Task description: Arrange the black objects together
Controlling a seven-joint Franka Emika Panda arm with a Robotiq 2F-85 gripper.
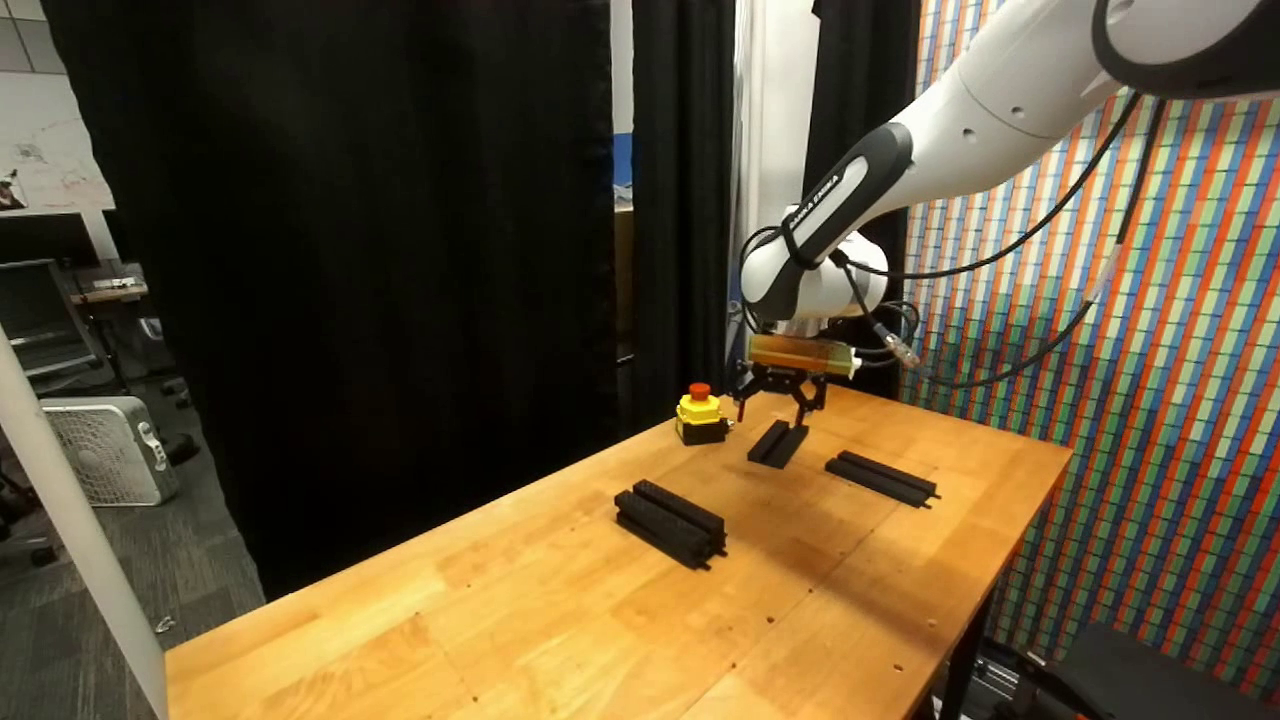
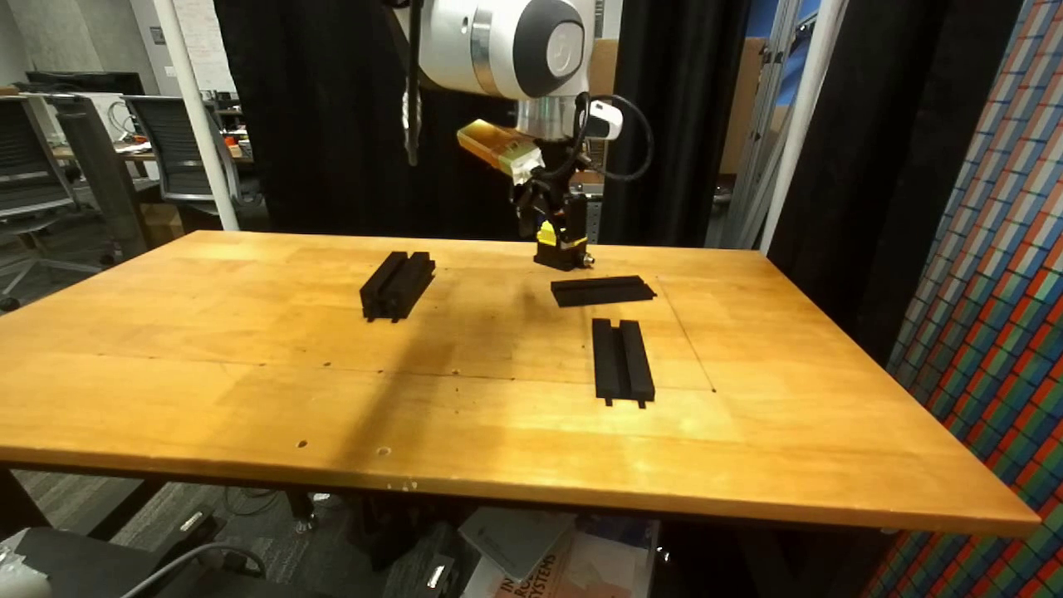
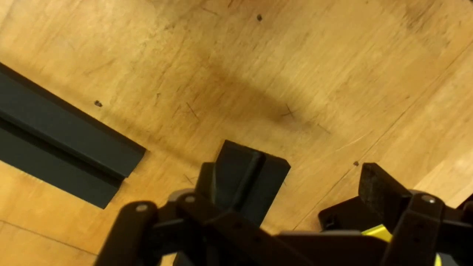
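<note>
One black slat pair (image 1: 778,445) lies below, near the tool (image 1: 770,416).

The Franka Emika Panda arm (image 1: 940,160) is glossy white and rounded, with a black side panel (image 1: 887,158) lettered FRANKA EMIKA. Black cables (image 2: 414,83) hang from it (one carries a clear-looking connector (image 1: 902,350)). In an exterior view, a dark oval cap (image 2: 531,50) with a pale disc (image 2: 565,48) fronts a white joint (image 2: 453,41); a silvery flange (image 2: 540,119) sits below, an amber casing (image 2: 497,147) beside it. The gripper (image 1: 771,414) is matte black, and the wrist view shows round metal screw heads (image 3: 142,208) set in its dark, angular links (image 3: 129,236).
</note>
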